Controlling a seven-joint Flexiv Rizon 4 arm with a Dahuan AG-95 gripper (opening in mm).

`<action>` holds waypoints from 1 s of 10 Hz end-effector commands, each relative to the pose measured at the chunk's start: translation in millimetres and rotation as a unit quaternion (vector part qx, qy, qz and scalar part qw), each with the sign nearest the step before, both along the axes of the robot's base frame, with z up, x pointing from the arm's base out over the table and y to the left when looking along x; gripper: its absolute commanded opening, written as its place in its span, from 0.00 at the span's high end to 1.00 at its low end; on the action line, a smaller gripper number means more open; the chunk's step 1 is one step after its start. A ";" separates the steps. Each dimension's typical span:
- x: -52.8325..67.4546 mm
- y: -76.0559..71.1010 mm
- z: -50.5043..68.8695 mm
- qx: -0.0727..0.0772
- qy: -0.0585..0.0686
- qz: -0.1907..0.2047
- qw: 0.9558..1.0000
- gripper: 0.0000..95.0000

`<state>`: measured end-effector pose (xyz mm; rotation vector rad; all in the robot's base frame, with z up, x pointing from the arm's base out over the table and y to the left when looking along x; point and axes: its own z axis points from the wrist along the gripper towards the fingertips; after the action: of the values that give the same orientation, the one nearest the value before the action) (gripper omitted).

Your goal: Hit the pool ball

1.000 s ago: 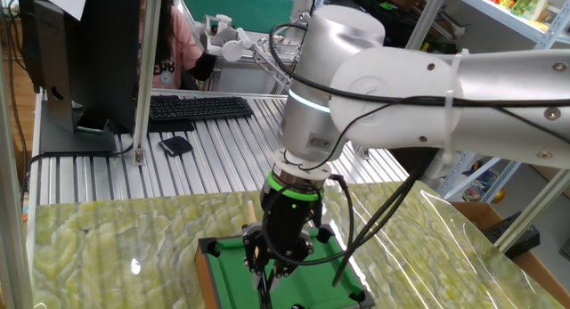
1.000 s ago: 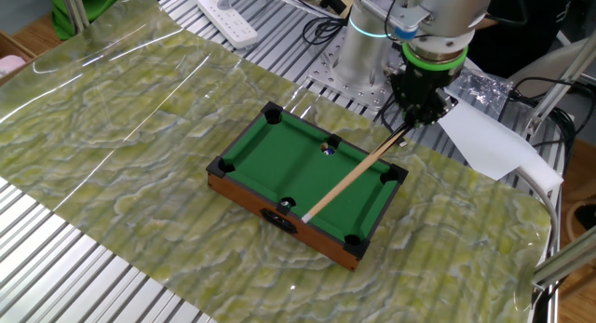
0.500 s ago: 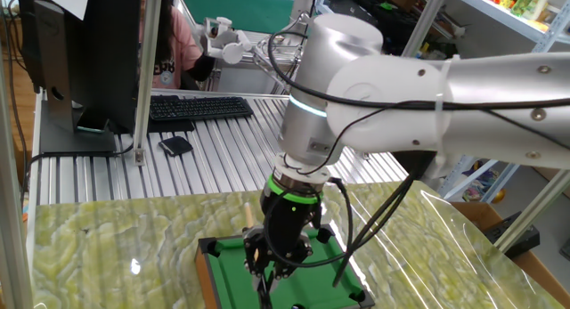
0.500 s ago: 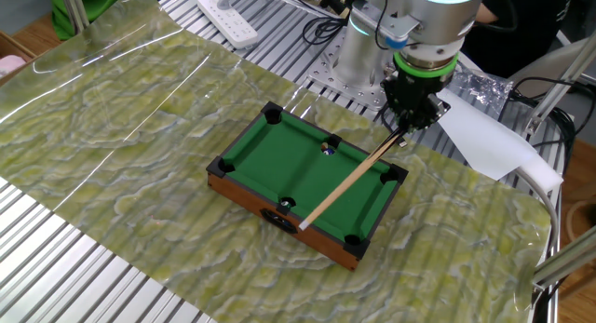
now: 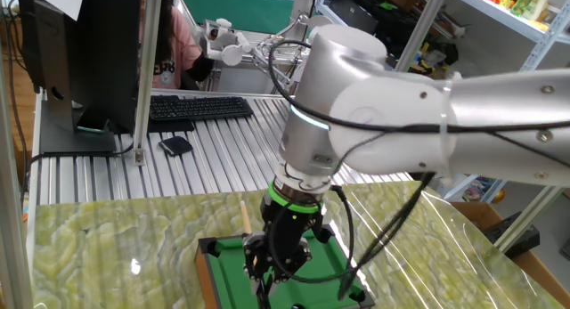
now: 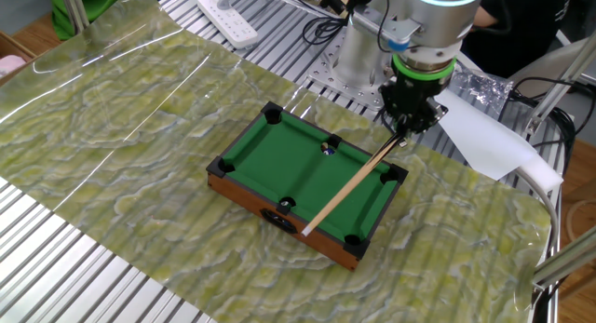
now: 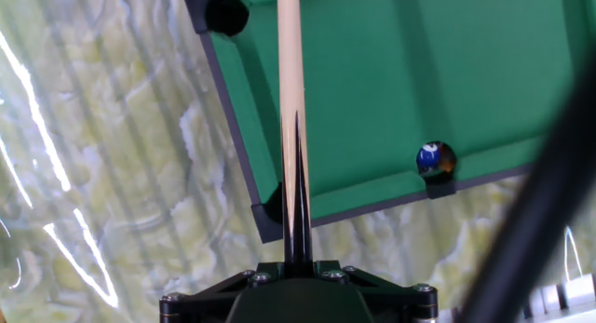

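The pool ball [image 7: 435, 160] is a tiny dark ball with a whitish spot. It rests on the green felt against the rail by a side pocket, also seen in the other fixed view [image 6: 327, 149]. My gripper [image 7: 295, 137] is shut on the long wooden cue stick [image 7: 291, 72]. The cue [image 6: 349, 184] slants down across the mini pool table [image 6: 270, 151], its pale tip near the front rail. The gripper [image 6: 405, 120] hangs above the table's back right corner. In the hand view the ball lies right of the cue, apart from it.
The mini pool table [image 5: 230, 269] sits on a green marbled mat [image 6: 121, 127]. A white sheet of paper [image 6: 489, 141] lies behind the table. A keyboard [image 5: 196, 107] and a monitor [image 5: 85, 51] stand at the back, where a person sits. A black cable [image 7: 531, 211] crosses the hand view.
The gripper has shifted slightly with the cue, whose tip has slid a little along the front rail. The ball has not moved.
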<state>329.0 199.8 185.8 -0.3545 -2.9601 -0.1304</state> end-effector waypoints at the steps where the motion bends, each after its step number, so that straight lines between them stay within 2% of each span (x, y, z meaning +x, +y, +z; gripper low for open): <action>1: 0.4 0.1 -1.8 0.000 -0.024 0.010 1.000 1.00; 2: 0.5 0.0 -2.5 -0.002 -0.039 0.011 0.999 1.00; 4: 0.6 -0.1 -3.4 -0.006 -0.060 0.012 0.998 1.00; 7: 1.6 -0.9 -12.3 -0.016 -0.074 0.018 0.997 1.00; 10: 2.5 -2.0 -21.4 -0.021 -0.073 0.020 0.997 1.00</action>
<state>332.3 197.8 162.6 -0.3043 -3.1145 -0.0874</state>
